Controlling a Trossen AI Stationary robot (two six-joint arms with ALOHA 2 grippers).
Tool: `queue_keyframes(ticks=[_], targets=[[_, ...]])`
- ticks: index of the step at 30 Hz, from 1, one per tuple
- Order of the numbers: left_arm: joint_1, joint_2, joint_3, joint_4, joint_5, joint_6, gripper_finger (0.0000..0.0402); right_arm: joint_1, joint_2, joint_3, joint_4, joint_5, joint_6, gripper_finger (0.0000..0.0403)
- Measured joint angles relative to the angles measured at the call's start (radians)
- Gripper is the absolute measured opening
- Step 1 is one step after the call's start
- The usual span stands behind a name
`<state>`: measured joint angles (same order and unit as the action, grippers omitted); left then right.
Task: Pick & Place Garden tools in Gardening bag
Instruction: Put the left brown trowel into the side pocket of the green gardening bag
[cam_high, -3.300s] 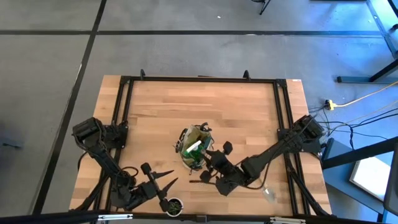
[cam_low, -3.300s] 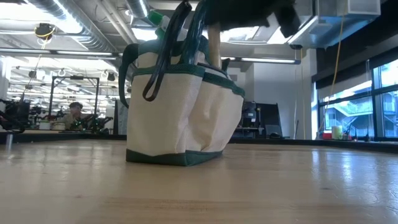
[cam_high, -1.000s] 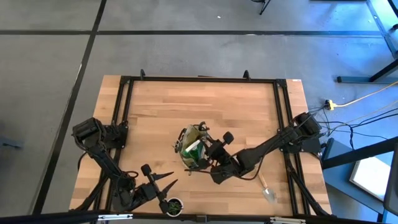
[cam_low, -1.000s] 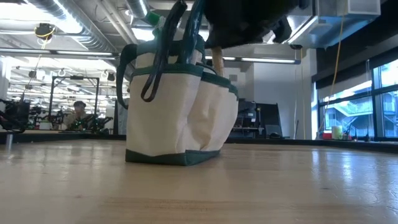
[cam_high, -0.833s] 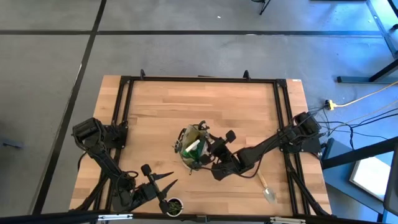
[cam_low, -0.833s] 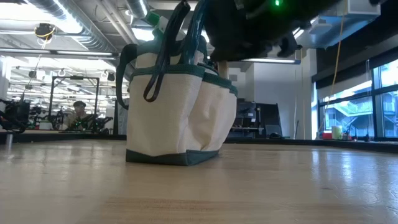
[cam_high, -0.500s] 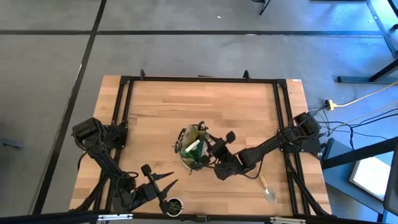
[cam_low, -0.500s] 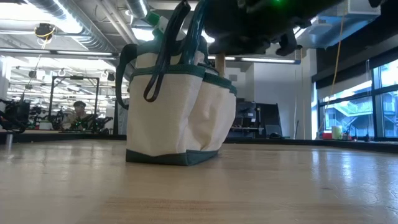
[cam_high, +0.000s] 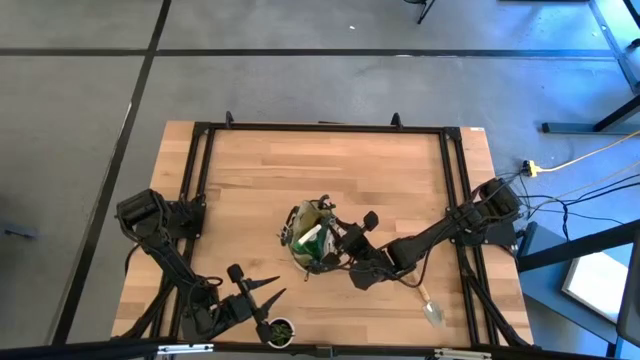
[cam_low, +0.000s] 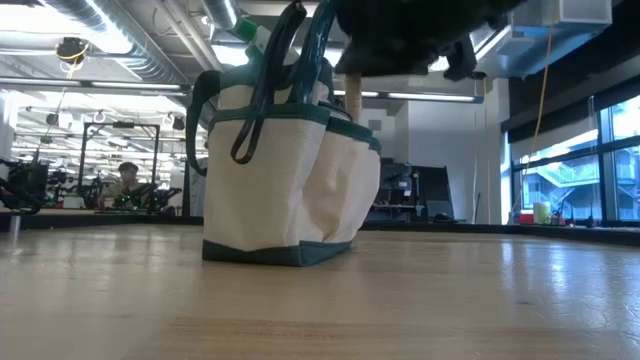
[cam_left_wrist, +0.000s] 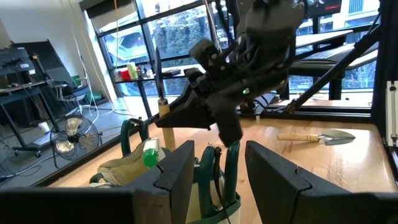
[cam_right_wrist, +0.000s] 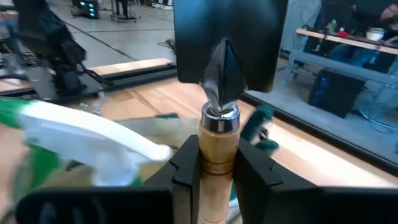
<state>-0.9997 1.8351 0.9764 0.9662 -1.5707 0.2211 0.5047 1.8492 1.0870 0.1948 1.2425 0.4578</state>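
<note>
At the counter's near left corner, the left arm waits with its gripper (cam_high: 262, 300) raised over the wood, fingers (cam_left_wrist: 176, 171) apart and empty. It stays clear so the other arm has room. Just beside it, at the near edge, sits a small white pot (cam_high: 280, 329) with a green plant, which is not one of the tools.

Around the middle of the counter stands the gardening bag (cam_high: 313, 238), upright with its round mouth facing up so tools can drop in. A green spray bottle (cam_high: 309, 238) with a white top already sticks out of it.

Over the bag's right rim hangs the right gripper (cam_high: 340, 249), its fingers (cam_right_wrist: 186, 167) clamped on the wooden handle of a trowel (cam_right_wrist: 219, 134). The tool is held upright, probably so it can be lowered straight through the narrow mouth or into a side pocket. From counter height, the handle shows just above the bag's right side.

Farther right, near the near right corner, one more trowel (cam_high: 428, 304) lies flat on the wood, not yet picked up.
</note>
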Motion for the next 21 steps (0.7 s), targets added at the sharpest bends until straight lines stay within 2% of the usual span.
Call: queue_keyframes(ticks=[5,13,21], targets=[[0.0,0.0,0.0,-0.001,0.0,0.0,0.0139,-0.005,0.0,-0.035,0.015,0.052,0.04,0.0067],[0.0,0.0,0.0,-0.006,0.0,0.0,0.0139,-0.008,0.0,-0.04,0.067,0.053,0.029,0.0067],[0.002,0.0,0.0,-0.006,0.0,-0.007,0.0139,-0.028,0.0,-0.04,0.08,-0.026,-0.002,0.0067]])
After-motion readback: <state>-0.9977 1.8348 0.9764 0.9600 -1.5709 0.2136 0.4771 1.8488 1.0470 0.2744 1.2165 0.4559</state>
